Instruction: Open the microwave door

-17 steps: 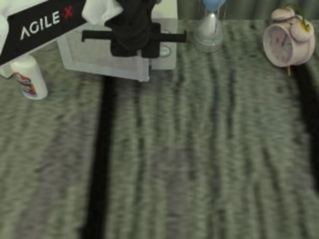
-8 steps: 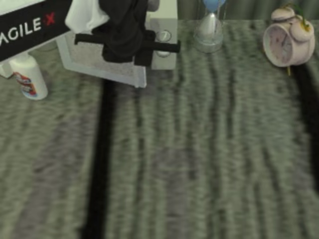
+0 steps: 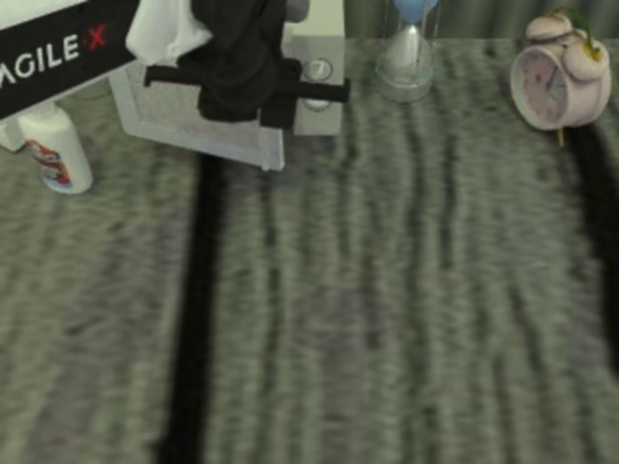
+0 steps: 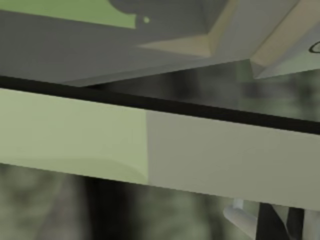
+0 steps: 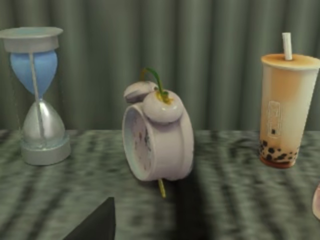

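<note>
My left gripper (image 3: 253, 82) sits over the boxy off-white microwave (image 3: 324, 39) at the table's (image 3: 387, 290) far left; can't tell if it's open or closed. The flat mesh-window microwave door (image 3: 184, 121) is swung out ajar. Nothing has moved since half a second ago. Right arm unseen from above.

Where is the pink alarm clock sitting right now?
In the top view the pink alarm clock stands at the table's far right corner, right of the hourglass; the right wrist view puts it between the hourglass and a bubble tea cup.
</note>
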Available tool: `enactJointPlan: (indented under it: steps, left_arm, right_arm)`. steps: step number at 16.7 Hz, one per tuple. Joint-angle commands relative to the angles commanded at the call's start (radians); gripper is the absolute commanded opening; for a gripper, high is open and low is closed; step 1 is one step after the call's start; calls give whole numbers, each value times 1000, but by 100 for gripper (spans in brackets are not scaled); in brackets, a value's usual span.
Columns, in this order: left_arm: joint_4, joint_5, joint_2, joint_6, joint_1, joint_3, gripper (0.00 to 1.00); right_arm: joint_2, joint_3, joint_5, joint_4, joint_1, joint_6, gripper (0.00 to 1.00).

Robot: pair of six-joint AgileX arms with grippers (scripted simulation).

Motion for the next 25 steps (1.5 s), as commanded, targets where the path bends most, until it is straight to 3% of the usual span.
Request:
enactJointPlan:
  steps: [16,25]
  left_arm:
    - [0,0,0,0,0,0,0]
    - [48,63,-82,114,23,-122,0]
  right_arm:
    - [0,0,0,0,0,0,100]
    - [0,0,0,0,0,0,100]
